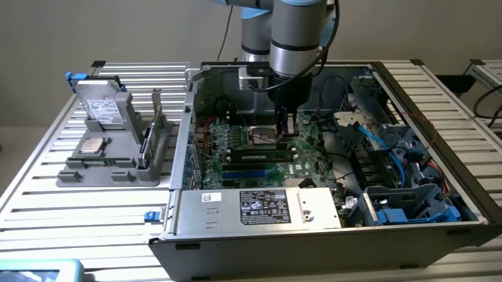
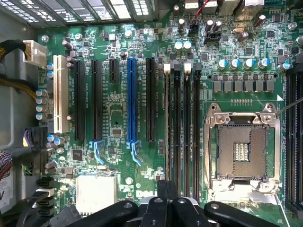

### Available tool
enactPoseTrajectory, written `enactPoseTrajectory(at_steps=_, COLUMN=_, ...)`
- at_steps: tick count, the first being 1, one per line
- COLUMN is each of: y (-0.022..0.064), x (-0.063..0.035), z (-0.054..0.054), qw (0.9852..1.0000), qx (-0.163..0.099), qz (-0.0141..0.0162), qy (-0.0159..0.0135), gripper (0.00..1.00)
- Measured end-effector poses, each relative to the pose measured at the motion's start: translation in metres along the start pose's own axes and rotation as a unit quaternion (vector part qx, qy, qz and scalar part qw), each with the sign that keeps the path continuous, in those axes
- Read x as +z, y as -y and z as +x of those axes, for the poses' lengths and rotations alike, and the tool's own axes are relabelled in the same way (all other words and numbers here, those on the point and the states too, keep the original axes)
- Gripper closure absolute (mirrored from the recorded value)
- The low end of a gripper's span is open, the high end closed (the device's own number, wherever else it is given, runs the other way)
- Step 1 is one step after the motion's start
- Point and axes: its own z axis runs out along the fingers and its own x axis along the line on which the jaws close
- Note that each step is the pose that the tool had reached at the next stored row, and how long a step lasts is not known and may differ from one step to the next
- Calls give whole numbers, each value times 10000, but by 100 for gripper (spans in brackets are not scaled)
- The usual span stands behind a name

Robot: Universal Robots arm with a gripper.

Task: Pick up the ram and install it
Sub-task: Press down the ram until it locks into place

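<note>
The ram (image 1: 255, 157), a long narrow stick with black chips, lies seated in a memory slot on the motherboard (image 1: 235, 138) inside the open computer case. My gripper (image 1: 288, 134) hangs over the board near the stick's end at the exterior view's right, beside the CPU socket (image 1: 263, 138). In the wrist view the black fingers (image 2: 166, 201) are pressed together with nothing between them. They line up with the memory slots (image 2: 182, 127) next to the empty CPU socket (image 2: 240, 150).
The case walls (image 1: 192, 111) ring the board. Cables and blue drive bays (image 1: 408, 205) fill the exterior view's right, and the power supply (image 1: 259, 207) sits in front. A grey holder (image 1: 110, 147) outside the case carries a drive, a chip and a green card (image 1: 157, 138).
</note>
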Motion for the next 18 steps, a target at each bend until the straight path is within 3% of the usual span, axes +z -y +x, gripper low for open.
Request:
enactPoseTrajectory(at_steps=6, y=10, x=22, z=-4, qw=10000, qx=66, qz=-1, qy=-2, gripper=89)
enactPoseTrajectory(at_steps=14, y=7, x=55, z=-22, qw=9999, qx=111, qz=71, qy=2, gripper=89)
enactPoseTrajectory(at_steps=18, y=-8, x=73, z=-31, qw=9999, qx=136, qz=81, qy=2, gripper=89)
